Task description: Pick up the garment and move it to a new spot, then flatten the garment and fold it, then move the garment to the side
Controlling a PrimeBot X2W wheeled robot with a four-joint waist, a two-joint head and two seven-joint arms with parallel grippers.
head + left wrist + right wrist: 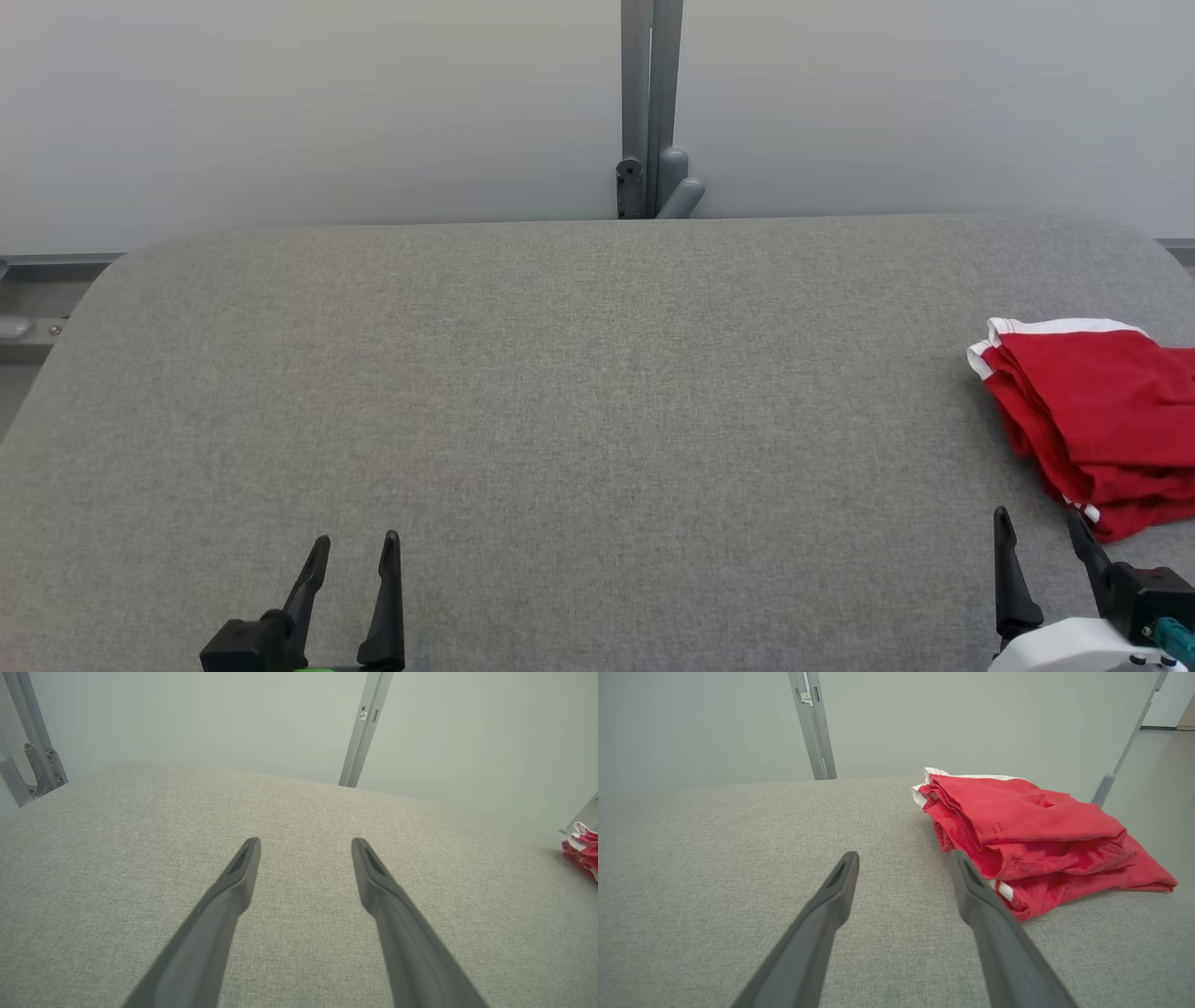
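Head view: grey fabric surface (560, 392). The red garment (1092, 420) with white trim lies folded at its right edge. My right gripper (1038, 518) sits just beside the garment's near corner, fingers spread, empty. My left gripper (357, 541) is by the near edge, likewise spread, holding nothing.

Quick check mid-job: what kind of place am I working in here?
Probably a lab or test cell for folding trials, not a home: a grey fabric-covered table, plain pale panels joined by a metal post, and one red garment on it.
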